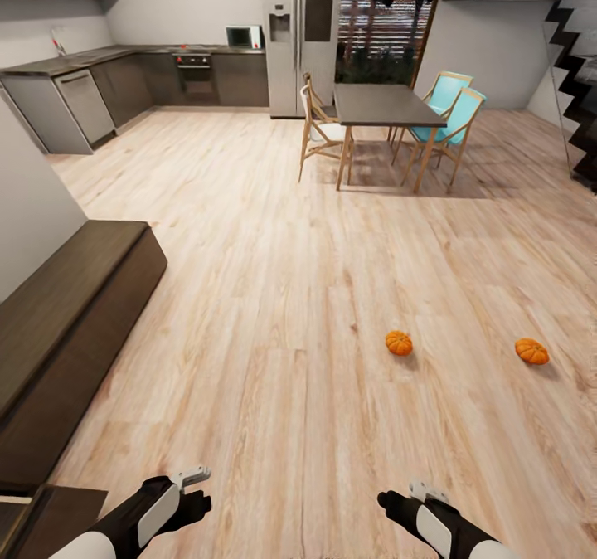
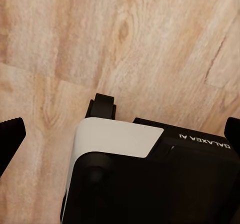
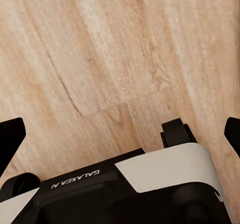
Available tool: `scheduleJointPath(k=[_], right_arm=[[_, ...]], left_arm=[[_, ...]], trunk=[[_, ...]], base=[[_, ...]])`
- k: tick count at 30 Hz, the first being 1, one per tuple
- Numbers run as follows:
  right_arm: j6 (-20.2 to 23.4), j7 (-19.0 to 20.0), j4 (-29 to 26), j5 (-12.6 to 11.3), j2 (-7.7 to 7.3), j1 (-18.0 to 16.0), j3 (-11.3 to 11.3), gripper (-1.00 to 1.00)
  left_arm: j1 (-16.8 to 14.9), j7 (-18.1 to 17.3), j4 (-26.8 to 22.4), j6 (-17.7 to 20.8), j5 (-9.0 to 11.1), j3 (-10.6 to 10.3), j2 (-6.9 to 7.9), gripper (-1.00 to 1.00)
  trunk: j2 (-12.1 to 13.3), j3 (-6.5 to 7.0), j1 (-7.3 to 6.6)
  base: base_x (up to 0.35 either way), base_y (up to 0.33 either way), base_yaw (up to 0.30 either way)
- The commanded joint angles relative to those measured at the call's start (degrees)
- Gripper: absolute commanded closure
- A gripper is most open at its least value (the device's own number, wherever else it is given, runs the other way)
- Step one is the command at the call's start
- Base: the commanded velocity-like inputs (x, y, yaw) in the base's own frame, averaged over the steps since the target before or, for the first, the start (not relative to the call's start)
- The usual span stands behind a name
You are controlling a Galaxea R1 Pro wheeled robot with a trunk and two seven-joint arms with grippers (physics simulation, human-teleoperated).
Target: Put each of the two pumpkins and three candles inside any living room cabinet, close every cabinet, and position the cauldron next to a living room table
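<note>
Pale plank floor (image 1: 274, 294) fills your frame, kitchen units at upper left.

- Cabinet (image 1: 75, 327): long dark-brown console along the left edge, fronts shut as far as you can see.
- Dining table (image 1: 383, 107): upper centre, chairs around it.
- Pumpkins: one (image 1: 399, 342) right of centre, one (image 1: 531, 351) near the right edge, both on the floor, well apart from your claws.
- Left gripper (image 2: 120, 134), right gripper (image 3: 120, 134): wrist views show fingertips at opposite frame edges, spread wide, holding nothing.
</note>
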Motion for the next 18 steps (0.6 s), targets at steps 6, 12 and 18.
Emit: scheduleJointPath(k=[6, 12, 18], right_arm=[[0.1, -0.3, -0.1, -0.4, -0.17, 0.0, 0.4, -1.00], [0.3, -0.1, -0.2, -0.4, -0.26, 0.0, 0.4, -1.00], [-1.1, -0.1, -0.1, -0.5, -0.27, 0.0, 0.4, -1.00]], left_arm=[[0.0, 0.5, -0.2, 0.2, 0.7, -0.5, 0.04, -1.00], [0.0, 0.5, -0.2, 0.2, 0.6, -0.5, -0.03, -1.00], [0.0, 0.5, -0.2, -1.4, 0.6, -0.4, -0.69, -1.00]], trunk=[[0.0, -0.48, 0.00], [0.0, -0.91, 0.00], [0.0, -1.35, 0.00]], base=[[0.000, 0.000, -0.187], [0.000, 0.000, -0.187], [0.000, 0.000, -0.187]])
